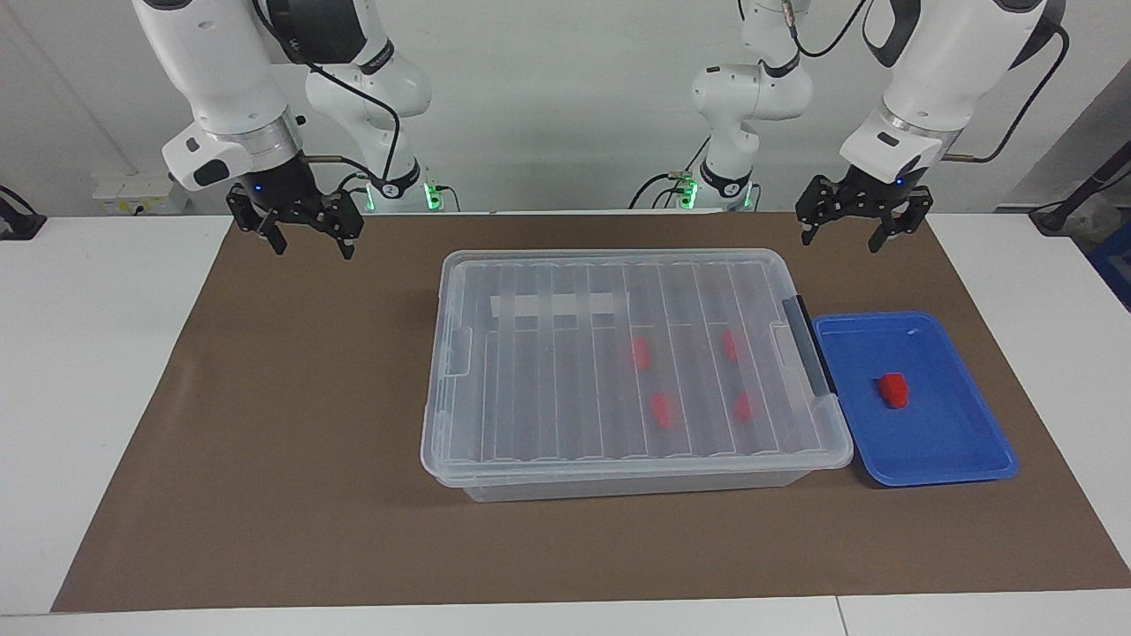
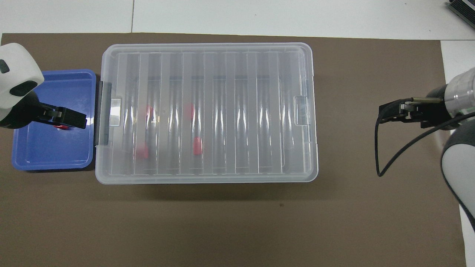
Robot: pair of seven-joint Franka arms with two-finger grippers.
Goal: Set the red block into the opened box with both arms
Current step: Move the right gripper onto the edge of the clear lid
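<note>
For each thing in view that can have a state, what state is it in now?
Box: lid on, closed, with four red blocks inside.
Latch: at the end beside the tray, down against the lid.
Tray: open, holding one red block.
Left gripper: open, empty, raised above the mat.
Right gripper: open, empty, raised above the mat.
</note>
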